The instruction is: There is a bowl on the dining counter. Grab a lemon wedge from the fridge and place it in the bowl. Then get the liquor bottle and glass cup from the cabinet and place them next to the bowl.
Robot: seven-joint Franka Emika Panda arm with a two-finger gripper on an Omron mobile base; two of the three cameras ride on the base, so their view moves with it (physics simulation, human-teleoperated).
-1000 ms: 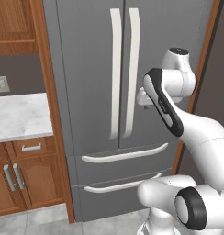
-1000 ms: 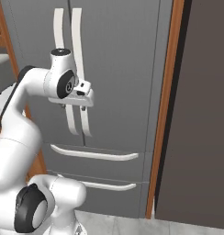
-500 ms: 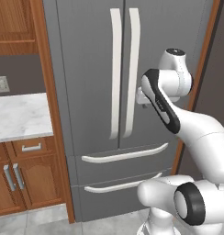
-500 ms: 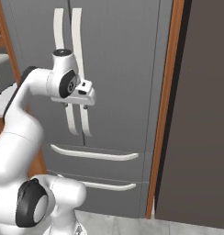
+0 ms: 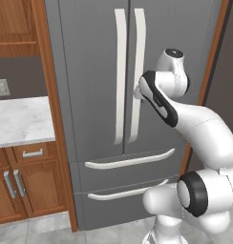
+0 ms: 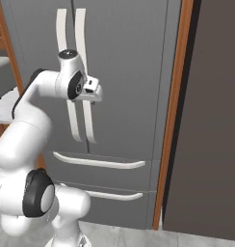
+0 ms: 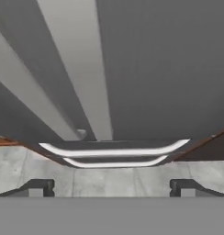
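The tall grey French-door fridge (image 5: 94,95) stands shut, so the lemon wedge is presumably inside; the white arm's two-finger gripper (image 7: 111,187) has edged closer to the fridge's right-hand long curved white handle (image 5: 136,71) over the last second, fingers spread wide, holding nothing; contact looks near but is hard to judge. Left of the fridge sit a marble-topped wooden cabinet (image 5: 23,157); nothing blocks the reach.

Tall plain grey French-door fridge (image 5: 97,71) with long curved white handles (image 5: 120,76); adjacent grey-veined white marble countertop (image 5: 18,119) over brown wooden cabinets (image 5: 23,186).
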